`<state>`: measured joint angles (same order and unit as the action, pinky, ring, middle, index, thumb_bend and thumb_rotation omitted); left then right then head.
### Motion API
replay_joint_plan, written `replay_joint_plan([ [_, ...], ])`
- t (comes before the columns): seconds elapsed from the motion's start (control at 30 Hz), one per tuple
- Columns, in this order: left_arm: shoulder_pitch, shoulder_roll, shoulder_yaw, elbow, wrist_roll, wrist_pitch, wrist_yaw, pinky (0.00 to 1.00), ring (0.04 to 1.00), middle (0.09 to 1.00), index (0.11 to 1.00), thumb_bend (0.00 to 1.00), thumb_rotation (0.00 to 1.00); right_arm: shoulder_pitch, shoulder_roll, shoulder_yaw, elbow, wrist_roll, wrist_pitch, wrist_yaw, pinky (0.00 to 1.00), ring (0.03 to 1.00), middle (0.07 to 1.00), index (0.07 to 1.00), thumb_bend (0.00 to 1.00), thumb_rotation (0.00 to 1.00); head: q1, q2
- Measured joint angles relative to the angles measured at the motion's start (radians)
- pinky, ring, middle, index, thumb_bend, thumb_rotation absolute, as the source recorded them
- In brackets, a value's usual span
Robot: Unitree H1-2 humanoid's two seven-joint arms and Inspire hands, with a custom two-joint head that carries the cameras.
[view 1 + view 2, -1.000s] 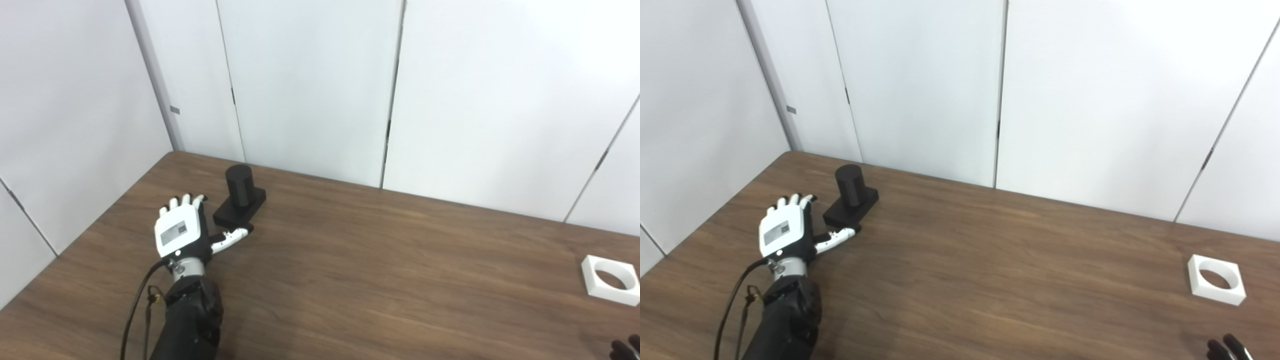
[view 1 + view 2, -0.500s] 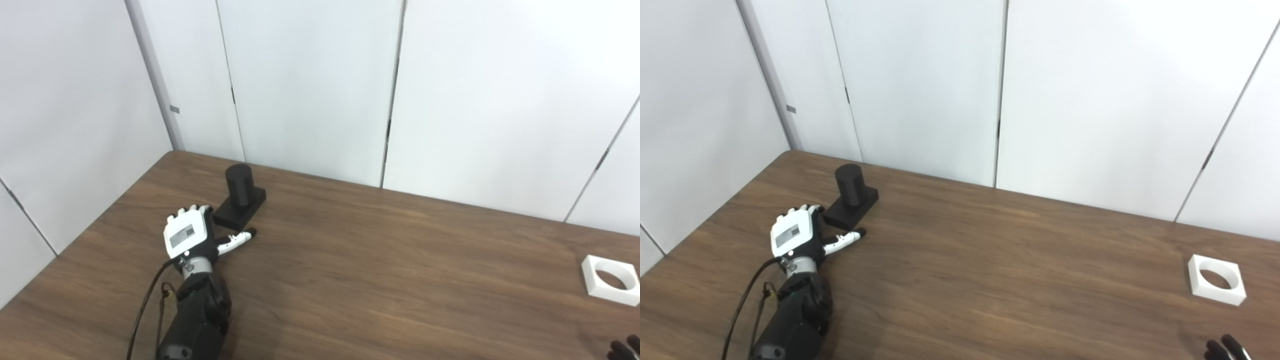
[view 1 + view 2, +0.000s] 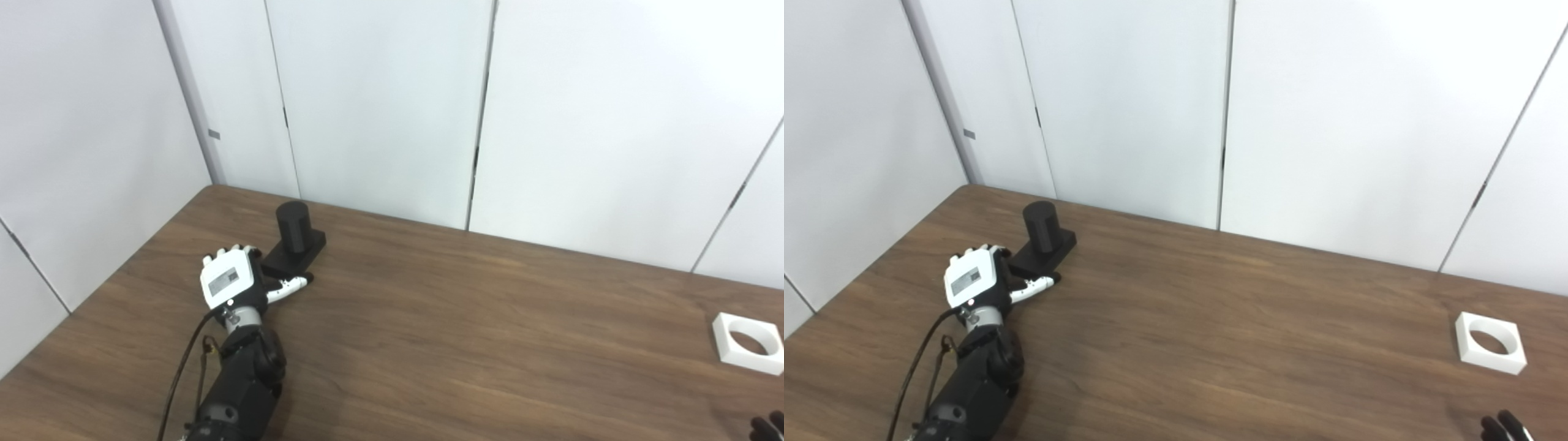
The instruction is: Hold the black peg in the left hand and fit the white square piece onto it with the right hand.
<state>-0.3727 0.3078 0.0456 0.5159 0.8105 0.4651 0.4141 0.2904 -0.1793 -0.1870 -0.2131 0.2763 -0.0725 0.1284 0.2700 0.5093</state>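
One left hand point(image 3: 229, 285) beside black peg point(image 3: 293, 228)

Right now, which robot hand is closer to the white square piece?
Right. The right robot hand sits just below the white square piece at the bottom-right corner; the left robot hand is far across the table by the black peg.

Since a second ago the white-backed left hand point(image 3: 229, 285) has been carried forward and to the right across the brown wooden table point(image 3: 459, 331), up against the near corner of the square base of the black cylindrical peg point(image 3: 294, 244). Its fingers point(image 3: 228, 250), still mostly open, have closed slightly, and the thumb point(image 3: 293, 283) has been drawn in beside the base's near edge.
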Motion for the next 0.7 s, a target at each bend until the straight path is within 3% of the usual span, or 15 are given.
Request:
replay_joint_plan([
  [0.23, -0.022, 0.001, -0.013, 0.036, -0.020, 0.001, 0.038, 1.00, 0.934, 0.884, 0.666, 0.95, 0.58, 0.001, 0.000, 0.000, -0.001, 0.000, 0.001, 0.000, 0.96, 0.950, 0.904, 0.925, 0.90, 0.89, -0.003, 0.005],
  [0.57, -0.022, 0.005, -0.056, 0.047, -0.082, -0.041, 0.118, 1.00, 0.891, 0.812, 0.530, 0.83, 0.38, 0.004, 0.002, 0.000, -0.013, 0.009, 0.020, 0.000, 1.00, 0.975, 0.920, 0.943, 0.91, 0.89, -0.002, 0.006],
  [0.6, -0.023, 0.006, -0.058, 0.050, -0.086, -0.049, 0.125, 1.00, 0.880, 0.797, 0.503, 0.65, 0.21, 0.004, 0.002, 0.000, -0.014, 0.009, 0.020, -0.001, 1.00, 0.974, 0.918, 0.945, 0.91, 0.89, -0.002, 0.006],
  [0.7, -0.023, 0.011, -0.066, 0.056, -0.091, -0.085, 0.151, 1.00, 0.853, 0.770, 0.484, 0.54, 0.09, 0.005, 0.004, 0.001, -0.019, 0.008, 0.024, -0.001, 1.00, 0.976, 0.921, 0.949, 0.91, 0.90, -0.003, 0.009],
])
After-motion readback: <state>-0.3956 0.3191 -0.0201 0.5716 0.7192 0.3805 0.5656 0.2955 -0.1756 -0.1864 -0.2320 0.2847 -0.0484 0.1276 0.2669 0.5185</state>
